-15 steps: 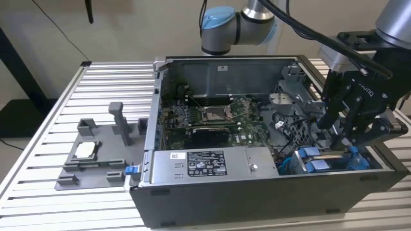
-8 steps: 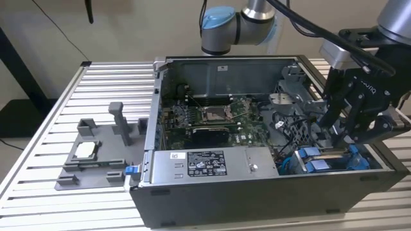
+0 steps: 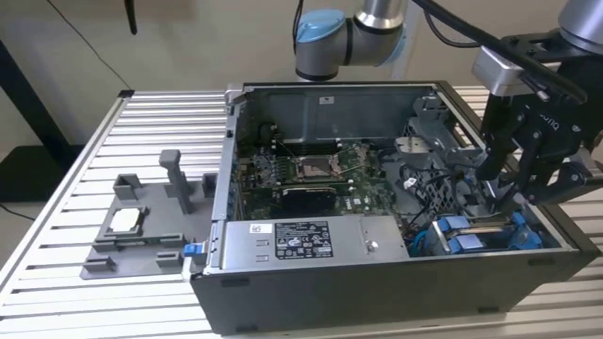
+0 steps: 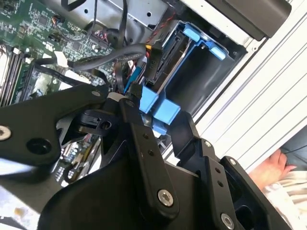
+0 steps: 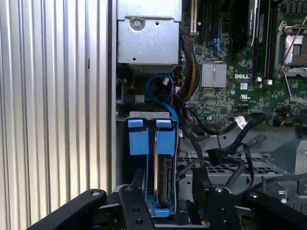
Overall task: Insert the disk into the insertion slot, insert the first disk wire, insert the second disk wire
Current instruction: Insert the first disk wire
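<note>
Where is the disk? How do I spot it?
Find the open computer case on the slatted table and look in its near corner at the exterior view's right, past the grey power box. The disk stands on edge there, under the gripper. Its bright blue frame sets it apart from the black cables beside it.

Your arm [image 3: 363,32] bends over and reaches down.
Your gripper [image 3: 501,198] points straight down at the exterior view's right, wrist [image 3: 527,67] upright above it.
</note>
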